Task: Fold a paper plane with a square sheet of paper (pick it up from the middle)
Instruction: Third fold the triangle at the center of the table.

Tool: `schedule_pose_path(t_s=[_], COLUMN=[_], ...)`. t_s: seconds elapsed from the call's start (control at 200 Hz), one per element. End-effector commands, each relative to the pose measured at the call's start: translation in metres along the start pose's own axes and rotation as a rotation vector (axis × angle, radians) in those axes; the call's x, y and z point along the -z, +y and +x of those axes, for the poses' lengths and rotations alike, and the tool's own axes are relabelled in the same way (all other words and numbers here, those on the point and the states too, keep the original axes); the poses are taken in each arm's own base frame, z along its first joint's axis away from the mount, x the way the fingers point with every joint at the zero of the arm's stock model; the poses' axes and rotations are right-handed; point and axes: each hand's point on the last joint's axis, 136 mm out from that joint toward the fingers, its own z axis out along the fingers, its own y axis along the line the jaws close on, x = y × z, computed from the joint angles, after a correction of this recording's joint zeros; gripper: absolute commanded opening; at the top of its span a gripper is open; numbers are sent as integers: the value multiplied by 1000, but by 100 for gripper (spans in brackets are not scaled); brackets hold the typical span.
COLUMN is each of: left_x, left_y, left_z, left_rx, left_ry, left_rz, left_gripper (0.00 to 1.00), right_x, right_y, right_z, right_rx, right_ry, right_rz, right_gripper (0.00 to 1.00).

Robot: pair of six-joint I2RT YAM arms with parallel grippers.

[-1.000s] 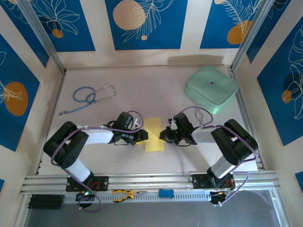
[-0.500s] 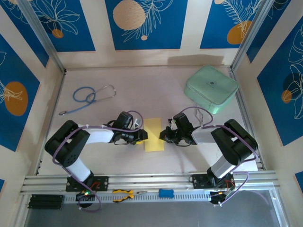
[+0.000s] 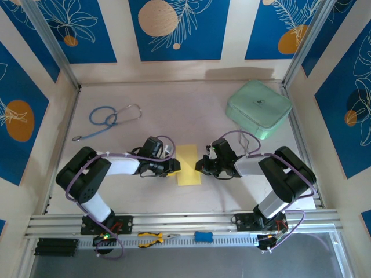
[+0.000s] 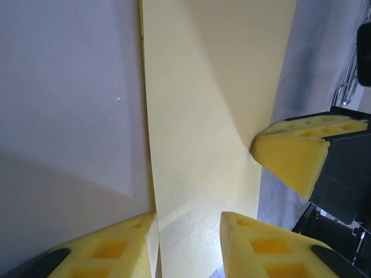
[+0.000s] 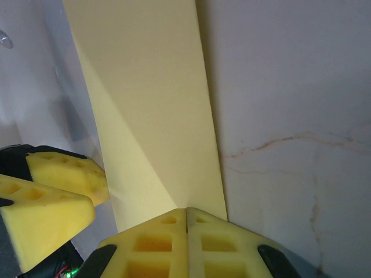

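Your left gripper [image 4: 188, 226] has its jaws part-spread, straddling the left edge of the sheet of paper [image 3: 188, 165]. Your right gripper [image 5: 186, 215] is pressed together, tips at the opposite edge. The sheet, a narrow pale-yellow strip, lies flat on the table [image 3: 174, 116] between the arms, with the mint-green case [image 3: 258, 108] well apart.

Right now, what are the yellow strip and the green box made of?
Yellow strip: looks like thin paper, matte, with a faint diagonal shadow and crisp edges.
Green box: perhaps a fabric-covered or moulded case, smooth, matte, rounded corners; too small to be sure.
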Motion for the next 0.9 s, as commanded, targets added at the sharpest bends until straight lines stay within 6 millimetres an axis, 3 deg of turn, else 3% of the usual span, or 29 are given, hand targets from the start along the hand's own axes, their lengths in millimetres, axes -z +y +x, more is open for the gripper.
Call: schedule_pose_path(t_s=[0.0,0.4,0.605,0.735,0.895], left_x=[-4,-2,2,7,15], left_y=[-3,-4,-2,-4,-7], left_z=[-4,-6,-7,-7,-7], left_rx=[-9,-7,-6,-8,-3], left_ry=[-3,-21,-40,-55,-76], left_rz=[21,22,3,3,-2], left_gripper=[34,30,18,8,3], right_x=[-3,-3,-2,4,21], right_y=[-29,-30,-22,-4,19], right_z=[25,24,24,21,15], right_rx=[-56,-58,-28,47,175], right_ry=[69,66,70,51,0], right_rz=[107,108,79,43,74], right_gripper=[7,7,8,15,32])
